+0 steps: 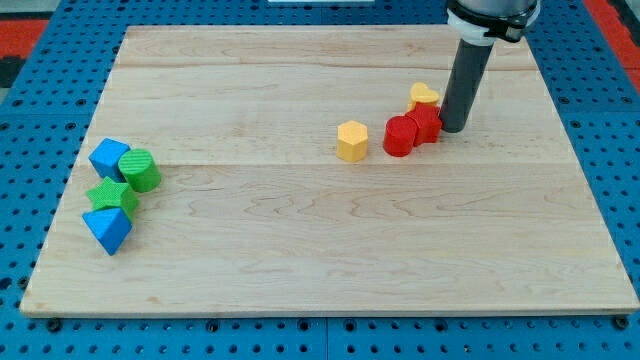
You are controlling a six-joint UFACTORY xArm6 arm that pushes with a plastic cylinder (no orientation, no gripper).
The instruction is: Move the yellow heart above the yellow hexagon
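The small yellow heart-shaped block [424, 95] lies flat on the wooden board, toward the view's upper right, partly hidden behind red blocks. The small yellow hexagon-shaped block [352, 141] stands alone to its lower left, near the middle.

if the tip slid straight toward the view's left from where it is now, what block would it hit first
Most likely the red star-like block, which sits right beside my tip on its left, seemingly touching it. The red cylinder lies just beyond, the yellow hexagon farther left. Depth is hard to judge.
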